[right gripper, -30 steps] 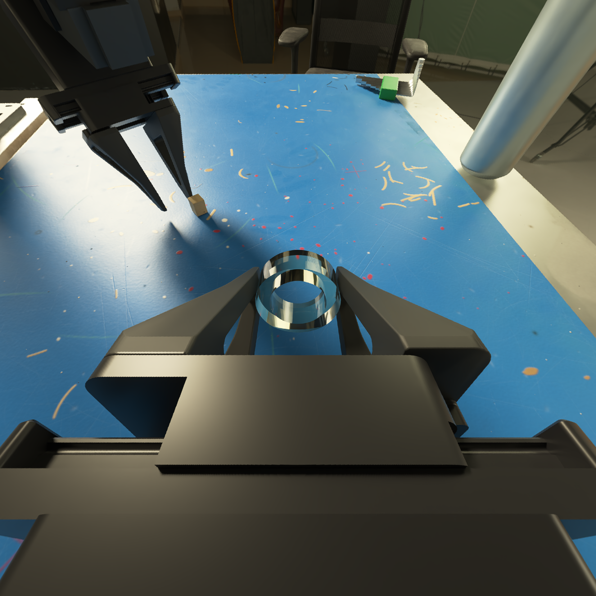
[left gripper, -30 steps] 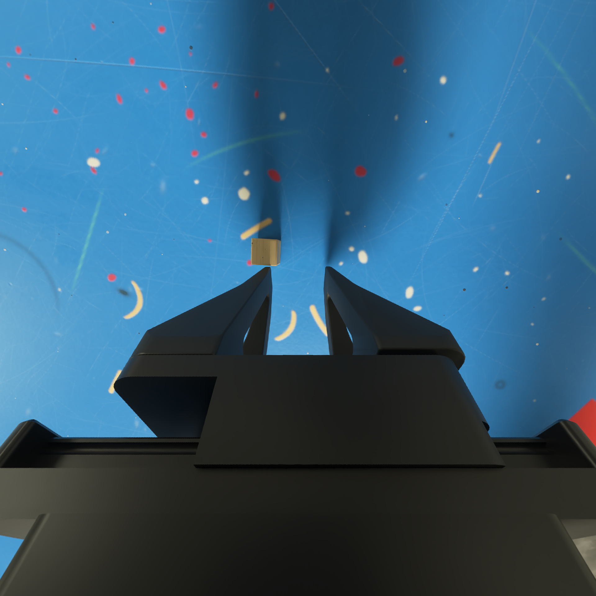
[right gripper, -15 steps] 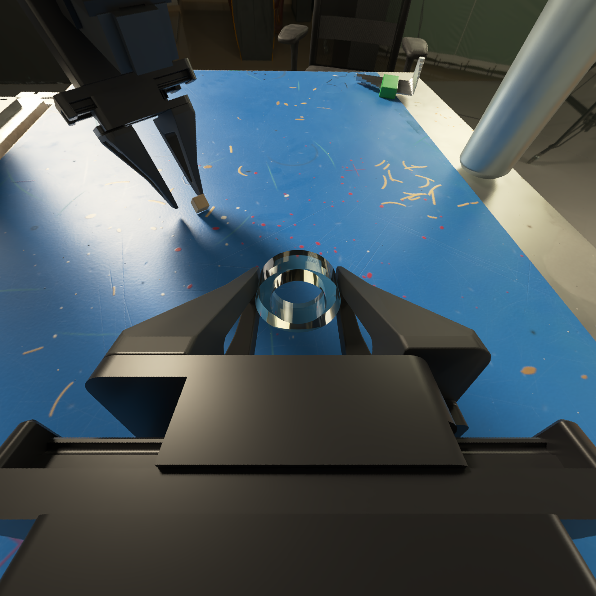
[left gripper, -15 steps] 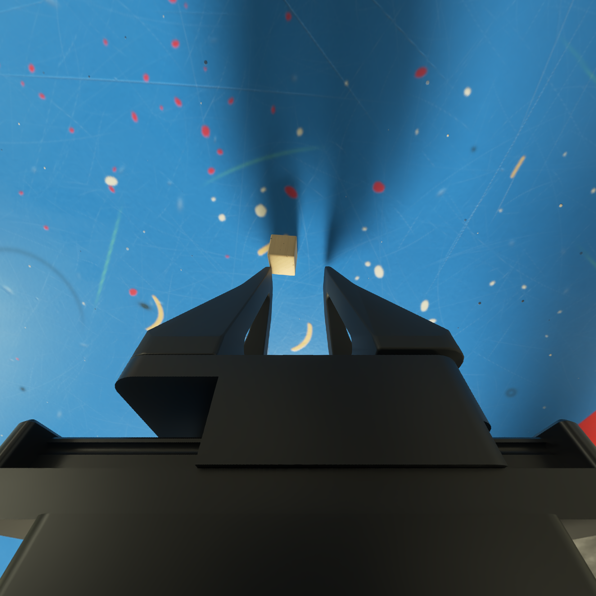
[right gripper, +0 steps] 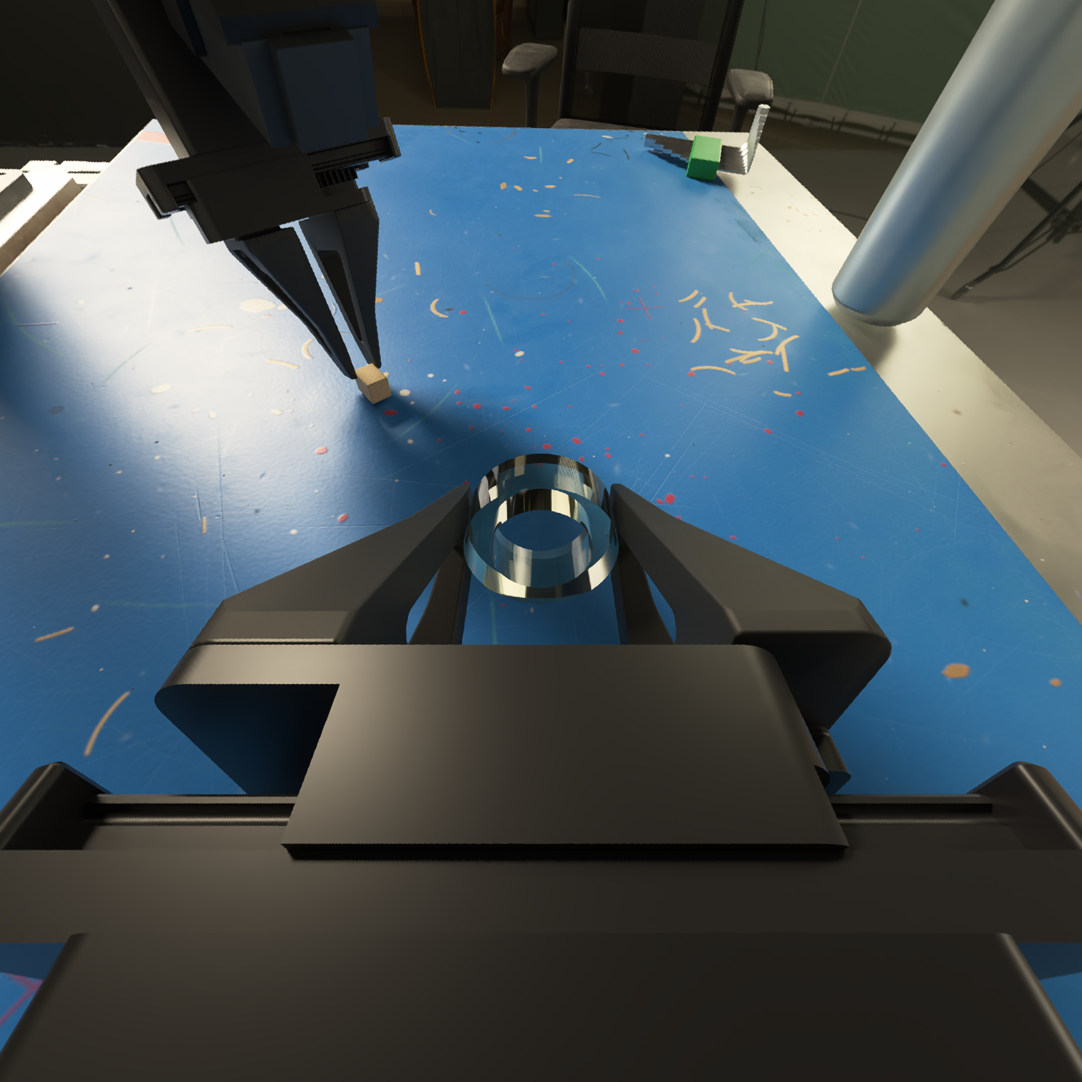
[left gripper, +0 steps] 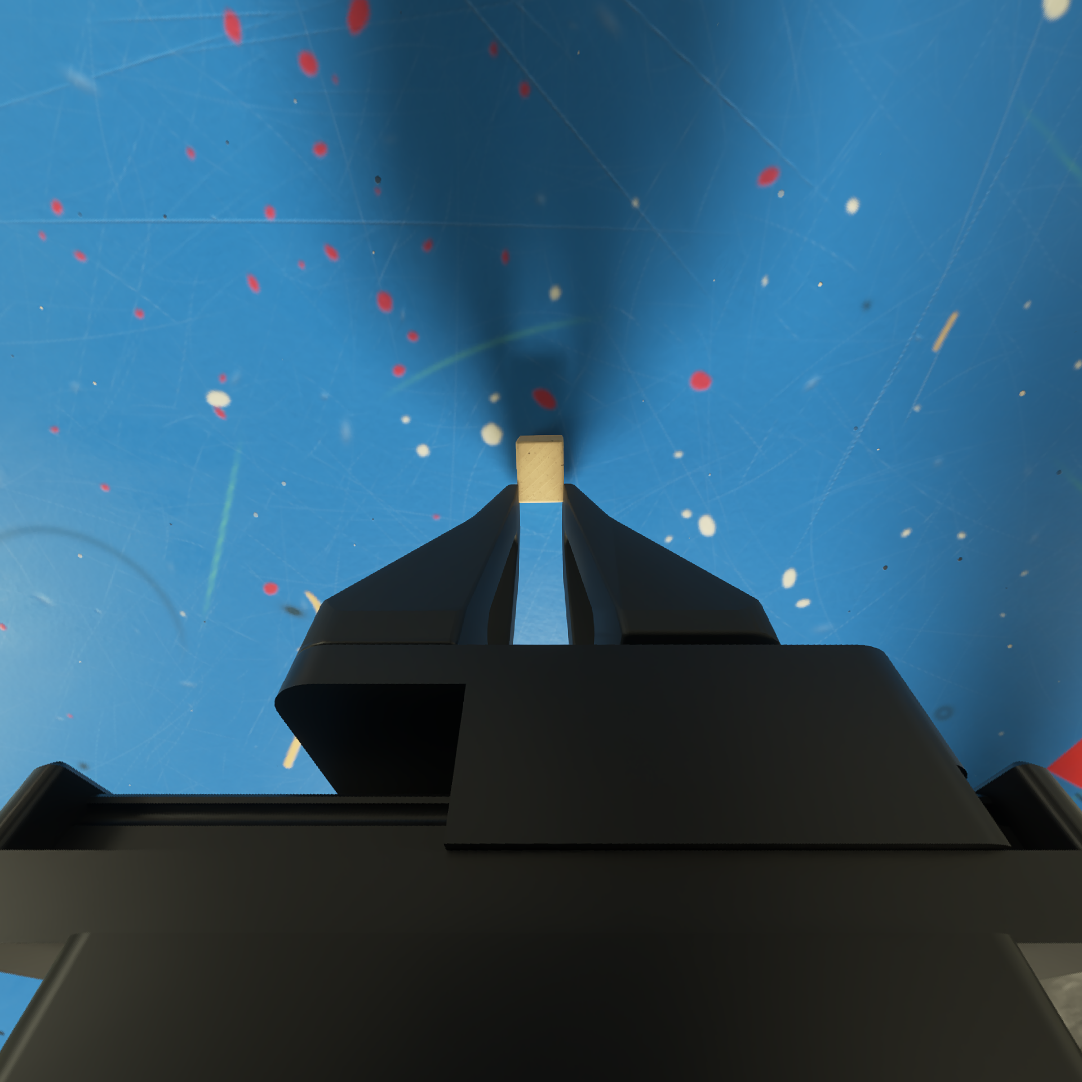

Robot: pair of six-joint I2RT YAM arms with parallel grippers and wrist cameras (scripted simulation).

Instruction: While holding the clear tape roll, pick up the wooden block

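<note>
The small wooden block (left gripper: 539, 468) sits pinched between the tips of my left gripper (left gripper: 540, 495), which is shut on it just over the blue mat (left gripper: 234, 351). In the right wrist view the same block (right gripper: 372, 382) is at the tips of the left gripper (right gripper: 366, 366), low by the mat; I cannot tell whether it touches the mat. My right gripper (right gripper: 540, 489) is shut on the clear tape roll (right gripper: 541, 579) and holds it above the mat, nearer the front.
A green cube (right gripper: 702, 157) and a grey metal piece (right gripper: 755, 134) lie at the mat's far right corner. A thick silver pole (right gripper: 948, 175) slants over the right edge. A chair (right gripper: 638, 58) stands behind the table. A red shape (left gripper: 1068, 770) shows at the right edge.
My left gripper shifted until the wooden block came between its fingers, then the fingers closed on it. My right gripper and the tape roll stayed put.
</note>
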